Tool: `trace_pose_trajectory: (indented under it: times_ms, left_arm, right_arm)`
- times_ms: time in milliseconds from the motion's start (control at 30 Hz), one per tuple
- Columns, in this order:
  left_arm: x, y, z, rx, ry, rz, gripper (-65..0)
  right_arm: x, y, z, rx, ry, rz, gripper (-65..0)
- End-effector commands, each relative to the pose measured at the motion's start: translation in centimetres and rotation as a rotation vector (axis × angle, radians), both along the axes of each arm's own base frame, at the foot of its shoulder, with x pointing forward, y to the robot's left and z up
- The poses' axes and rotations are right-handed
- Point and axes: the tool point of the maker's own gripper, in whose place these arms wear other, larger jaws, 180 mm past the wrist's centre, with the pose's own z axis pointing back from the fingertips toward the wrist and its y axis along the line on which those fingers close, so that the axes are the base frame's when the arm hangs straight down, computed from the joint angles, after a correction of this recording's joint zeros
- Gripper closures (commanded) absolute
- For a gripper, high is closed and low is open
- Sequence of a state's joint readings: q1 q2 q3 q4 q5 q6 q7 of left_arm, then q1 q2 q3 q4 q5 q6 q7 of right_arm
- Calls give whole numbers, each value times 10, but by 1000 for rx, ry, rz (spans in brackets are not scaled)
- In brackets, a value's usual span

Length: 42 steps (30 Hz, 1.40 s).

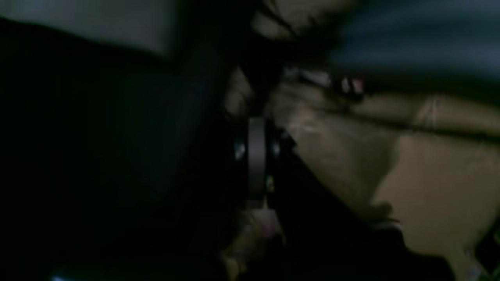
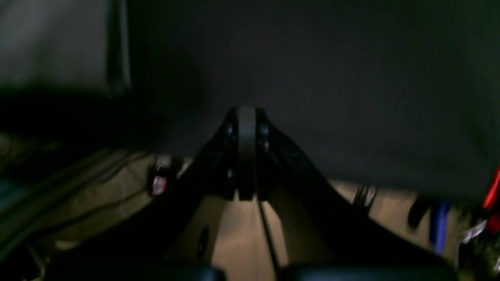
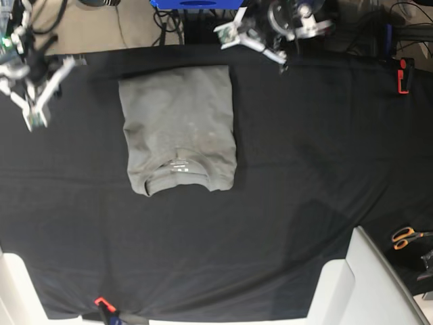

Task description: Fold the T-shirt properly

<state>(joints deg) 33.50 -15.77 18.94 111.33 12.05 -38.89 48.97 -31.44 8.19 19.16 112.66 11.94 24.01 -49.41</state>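
While my two claws hang up near the far edge of the table, the grey T-shirt (image 3: 178, 128) lies flat on the black cloth (image 3: 304, 169), a bit left of the middle. It is folded into a tall shape with the sleeves tucked in. Its round collar (image 3: 177, 177) is at the near end, and a small pale label (image 3: 179, 163) shows just inside it. The shirt's far edge is close to the far edge of the cloth.

My right claw (image 3: 32, 112) is on the left side of the table view, above the cloth and well apart from the shirt. In its own camera my right claw (image 2: 247, 117) looks pressed together, with no gap I can see and nothing in it. That picture is dark and blurry.

My left claw (image 3: 274, 51) is at the far edge, just past the shirt's far right corner and not touching it. In its own camera my left claw (image 1: 256, 128) also looks closed tight. That view is very dark, so I cannot tell if a bit of something is caught in it.

A red clip (image 3: 403, 76) sits at the far right edge of the cloth. Scissors with orange handles (image 3: 406, 237) lie at the right, off the cloth. A small red thing (image 3: 101, 302) is at the near edge.
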Motion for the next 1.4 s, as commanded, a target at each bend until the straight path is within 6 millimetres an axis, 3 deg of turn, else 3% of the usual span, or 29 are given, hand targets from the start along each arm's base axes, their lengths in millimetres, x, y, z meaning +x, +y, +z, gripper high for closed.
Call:
trace_pose_trajectory:
  times_ms: [0,167,267,433,567,733,867,1000,1133,1233,1367]
  left_arm:
    - [-12,3,2,-2,17,-2,0]
    - [-67,11,-6,21,148,-7,0]
    - [-93,17,-22,45,235,0,0]
    - [-134,16,-72,11,390,82,0]
    - [-142,29,-122,35,425,252,0]
    - [-149,55,-175,41,459,430,0]
    - [-158,64,-195,-27,501,606,0]
    - [-128,54,-193,-150,402,689,0]
    - [-102,53,-195,-179,352,764,0]
    - [-93,62,-196,-169,339,807,0]
    - [-97,71,-196,-153,338,811,0]
  right_arm:
    - [-11,-3,2,-6,10,-10,0]
    - [-82,4,-22,21,186,-41,0]
    - [-123,19,-56,78,328,-39,0]
    - [-172,32,-123,158,569,-42,0]
    - [-212,41,-182,213,728,-20,0]
    - [-263,50,-227,250,823,-31,0]
    - [-268,59,-237,265,700,16,0]
    - [-256,61,-237,289,571,-7,0]
    - [-224,45,-245,191,429,-158,0]
    - [-229,37,-247,99,413,-275,0]
    - [-244,44,-247,80,431,-301,0]
